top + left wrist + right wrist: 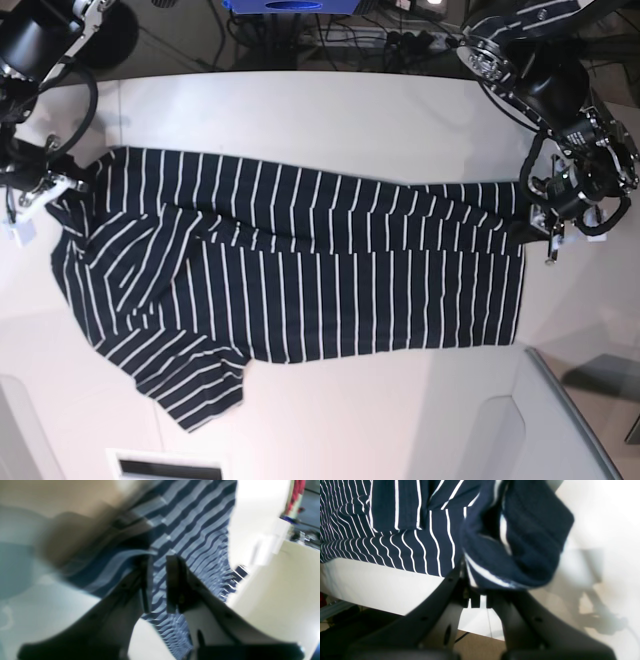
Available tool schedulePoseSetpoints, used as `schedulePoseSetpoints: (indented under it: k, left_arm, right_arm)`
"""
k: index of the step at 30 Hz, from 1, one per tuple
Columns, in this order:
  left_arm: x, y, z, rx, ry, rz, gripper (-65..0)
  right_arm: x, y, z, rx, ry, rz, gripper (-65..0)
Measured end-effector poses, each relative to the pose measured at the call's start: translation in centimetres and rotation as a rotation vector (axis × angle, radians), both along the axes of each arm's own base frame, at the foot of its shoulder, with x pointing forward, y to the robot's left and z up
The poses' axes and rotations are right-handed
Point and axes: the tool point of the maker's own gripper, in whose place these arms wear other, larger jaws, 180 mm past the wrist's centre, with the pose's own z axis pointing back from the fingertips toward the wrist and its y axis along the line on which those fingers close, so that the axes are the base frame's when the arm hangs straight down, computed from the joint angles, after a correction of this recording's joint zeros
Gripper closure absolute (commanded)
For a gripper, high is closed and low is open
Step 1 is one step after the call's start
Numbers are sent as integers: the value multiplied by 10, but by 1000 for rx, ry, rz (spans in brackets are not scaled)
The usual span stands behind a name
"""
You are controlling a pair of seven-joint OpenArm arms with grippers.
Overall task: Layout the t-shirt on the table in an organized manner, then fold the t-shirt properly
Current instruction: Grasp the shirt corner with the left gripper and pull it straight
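Left wrist view, blurred: left gripper (160,582) over the t-shirt (195,530), dark fingers (172,585) apart with a narrow gap, striped cloth visible through the gap; impossible to tell whether cloth is caught between the pads or merely lies beyond them. Off-white table (275,592) to the right and at lower left. Tan, smeared background at upper left.

Right wrist view: right gripper (477,600) clenched on a bunched fold of the t-shirt (420,542), navy with thin white stripes. Gathered cloth bulging just above the closed fingertips, remainder spreading away to the left. Table (370,585) pale beneath the garment, its edge running along the lower left, darker floor beyond.

Base view: t-shirt (300,280) spread lengthwise across the middle of the table (300,110), stripes running crosswise. Rumpled, overlapping folds at the left end, one sleeve trailing toward the near left. Right end flatter, with a straight hem. Right gripper (45,195) at the garment's far-left corner, touching the cloth. Left gripper (548,212) at the far-right corner, against the hem. Cables and dark equipment beyond the table's far edge.
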Motion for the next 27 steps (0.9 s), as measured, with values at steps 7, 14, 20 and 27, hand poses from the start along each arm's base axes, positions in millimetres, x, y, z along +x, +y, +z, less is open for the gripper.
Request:
schedulePoseSetpoints:
  k: [7,14,20,27]
  left_arm:
    - [8,-16,-2,-95,-18,80,-69]
    - [1,1,-8,-97,-3,196,-336]
    - [2,6,-8,-78,-11,217,-360]
    - [16,-14,-26,-152,6,232,-359]
  right_arm:
    - [-2,-1,-1,-4,7,2,-5]
    - [-2,-1,-1,-4,7,1,-5]
    - [-2,-1,-1,-3,7,1,-5]
    - [-2,-1,-1,-3,7,1,-5]
